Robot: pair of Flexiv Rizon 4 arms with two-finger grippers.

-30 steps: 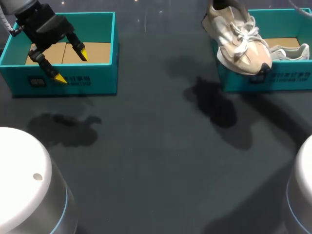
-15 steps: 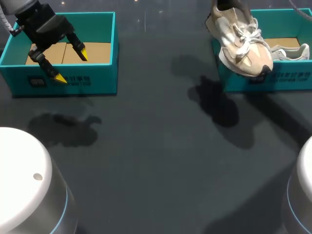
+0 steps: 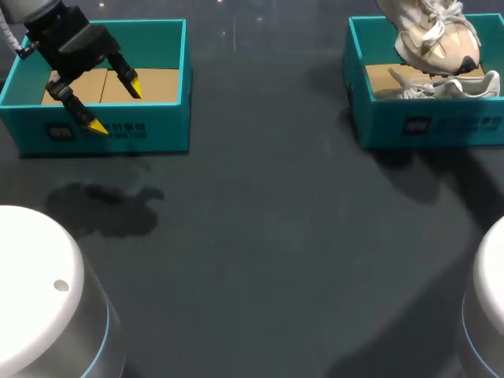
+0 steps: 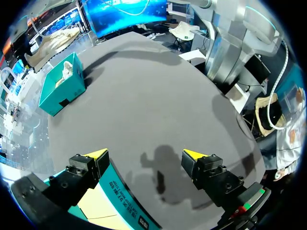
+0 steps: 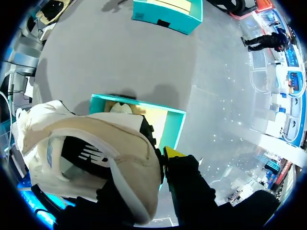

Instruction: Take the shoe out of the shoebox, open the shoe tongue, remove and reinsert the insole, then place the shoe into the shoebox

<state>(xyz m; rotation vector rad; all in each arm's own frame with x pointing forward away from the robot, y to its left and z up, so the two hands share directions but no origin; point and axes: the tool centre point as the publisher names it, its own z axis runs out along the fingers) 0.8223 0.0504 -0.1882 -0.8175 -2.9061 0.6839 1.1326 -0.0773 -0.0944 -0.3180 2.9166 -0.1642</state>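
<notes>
Shoe clenched in right gripper above shoebox — front print illegible, left gripper spread open

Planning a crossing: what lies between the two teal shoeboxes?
Nothing; the head view shows only bare table between the left shoebox and the right shoebox.

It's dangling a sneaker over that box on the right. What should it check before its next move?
1. Grip on the held shoe: the right gripper pinches its heel collar; ok.
2. Held shoe above the right shoebox: ok.
3. Room inside: a second shoe lies along the near wall; cannot tell if there is enough.
4. Left gripper out of the way, open above the left shoebox: ok.
</notes>
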